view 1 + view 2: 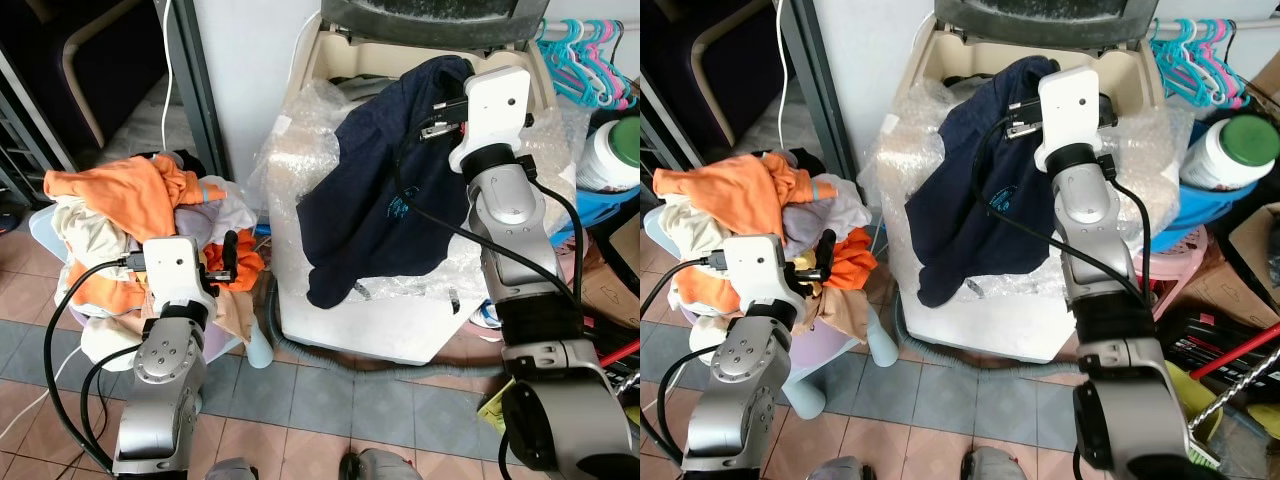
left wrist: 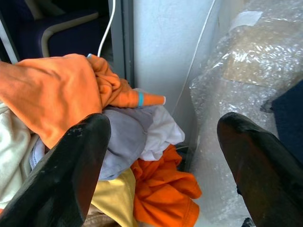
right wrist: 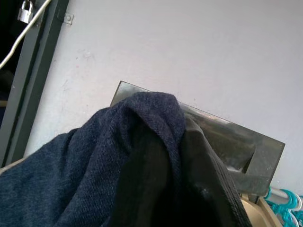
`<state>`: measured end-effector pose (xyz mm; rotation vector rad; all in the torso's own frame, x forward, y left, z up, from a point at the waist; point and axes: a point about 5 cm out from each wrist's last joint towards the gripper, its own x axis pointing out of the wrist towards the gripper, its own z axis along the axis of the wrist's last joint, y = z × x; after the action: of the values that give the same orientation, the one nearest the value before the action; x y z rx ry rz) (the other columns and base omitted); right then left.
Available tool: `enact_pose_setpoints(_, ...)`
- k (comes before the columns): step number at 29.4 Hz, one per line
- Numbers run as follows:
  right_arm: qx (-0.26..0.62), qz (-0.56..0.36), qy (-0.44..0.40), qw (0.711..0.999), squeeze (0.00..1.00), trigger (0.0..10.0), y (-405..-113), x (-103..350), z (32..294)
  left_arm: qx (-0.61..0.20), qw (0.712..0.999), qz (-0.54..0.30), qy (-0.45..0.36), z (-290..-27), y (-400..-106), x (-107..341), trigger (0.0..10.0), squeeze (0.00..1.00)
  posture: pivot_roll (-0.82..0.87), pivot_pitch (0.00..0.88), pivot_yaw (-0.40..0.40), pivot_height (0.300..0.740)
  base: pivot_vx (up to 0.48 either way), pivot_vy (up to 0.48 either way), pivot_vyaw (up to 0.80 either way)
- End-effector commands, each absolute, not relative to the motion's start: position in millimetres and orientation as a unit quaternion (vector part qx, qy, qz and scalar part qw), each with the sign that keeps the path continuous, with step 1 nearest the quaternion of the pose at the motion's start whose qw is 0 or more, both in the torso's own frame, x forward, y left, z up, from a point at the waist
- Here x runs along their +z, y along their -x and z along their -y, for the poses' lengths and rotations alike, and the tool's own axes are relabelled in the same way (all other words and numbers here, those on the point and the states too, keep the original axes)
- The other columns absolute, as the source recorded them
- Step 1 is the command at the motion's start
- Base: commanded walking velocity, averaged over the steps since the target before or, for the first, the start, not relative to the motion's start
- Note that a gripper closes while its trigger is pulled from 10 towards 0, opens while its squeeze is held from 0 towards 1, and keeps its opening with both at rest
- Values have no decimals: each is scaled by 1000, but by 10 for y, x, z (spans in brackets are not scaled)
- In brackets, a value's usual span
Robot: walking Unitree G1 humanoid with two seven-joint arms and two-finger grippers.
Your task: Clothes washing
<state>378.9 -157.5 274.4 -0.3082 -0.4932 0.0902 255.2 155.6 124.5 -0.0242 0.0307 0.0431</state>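
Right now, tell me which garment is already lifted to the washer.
The navy shirt: the right gripper holds it up, draped over the washing machine rim. The orange clothes and the others lie heaped beside it.

Home laundry corner: washing machine [image 1: 400,320], hangers [image 1: 585,55].

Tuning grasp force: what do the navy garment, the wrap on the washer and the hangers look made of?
Navy garment, shut in the right claw: soft matte knit, likely cotton jersey; fine ribbed weave, limp folds.
Wrap on the washer: clear plastic bubble wrap; glossy, bubbled, crinkled.
Hangers: smooth moulded plastic, probably; uniform teal and pink.
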Motion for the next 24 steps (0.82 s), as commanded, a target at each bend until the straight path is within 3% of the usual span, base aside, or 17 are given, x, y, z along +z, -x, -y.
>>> enact_pose_setpoints(1, 30, 281, 154, 947, 0, 10000, -3848, 3045, 1671, 18, 999, -24, 14, -1552, -2541, 1225, 10000, 0, 51, 89, -20, 740, 480, 0, 0)
enact_pose_setpoints(9, 2, 348, 172, 921, 0, 10000, -3950, 3842, 1767, 15, 999, -24, 16, -1549, -2547, 1234, 10000, 0, 59, 90, -26, 740, 480, 0, 0)
enact_pose_setpoints(14, -67, 390, 192, 898, 0, 10000, -3881, 4127, 1918, 21, 999, -24, 12, -1521, -2525, 1233, 10000, 0, 66, 94, -35, 740, 53, 0, 0)
enact_pose_setpoints(17, -86, 361, 194, 908, 0, 10000, -3935, 4041, 1982, 25, 999, -31, 8, -1518, -2516, 1215, 10000, 0, 68, 96, -40, 740, 0, 0, 0)
enact_pose_setpoints(18, -68, 292, 175, 938, 0, 10000, -4050, 3770, 2001, 31, 999, -36, 12, -1531, -2510, 1202, 10000, 0, 70, 99, -41, 740, 0, 0, 0)
enact_pose_setpoints(19, -58, 268, 163, 948, 0, 10000, -4084, 3671, 2001, 33, 999, -39, 14, -1536, -2508, 1198, 10000, 0, 70, 99, -41, 740, 0, 0, 0)
enact_pose_setpoints(20, -36, 196, 144, 969, 941, 10000, -4163, 3367, 2000, 36, 998, -43, 14, -1546, -2504, 1188, 10000, 0, 71, 101, -40, 740, 0, 0, 0)
enact_pose_setpoints(21, -36, 196, 144, 969, 941, 10000, -4163, 3367, 2000, 36, 998, -43, 14, -1546, -2504, 1188, 10000, 0, 71, 101, -40, 740, 0, 0, 0)
enact_pose_setpoints(22, -15, 119, 144, 982, 1000, 10000, -4214, 3049, 1993, 38, 998, -44, 14, -1550, -2502, 1186, 10000, 0, 70, 102, -39, 740, 0, 0, 0)
enact_pose_setpoints(24, 18, 58, 132, 989, 1000, 10000, -4228, 2790, 1963, 38, 998, -44, 14, -1549, -2500, 1187, 10000, 0, 66, 105, -36, 740, 0, 0, 0)
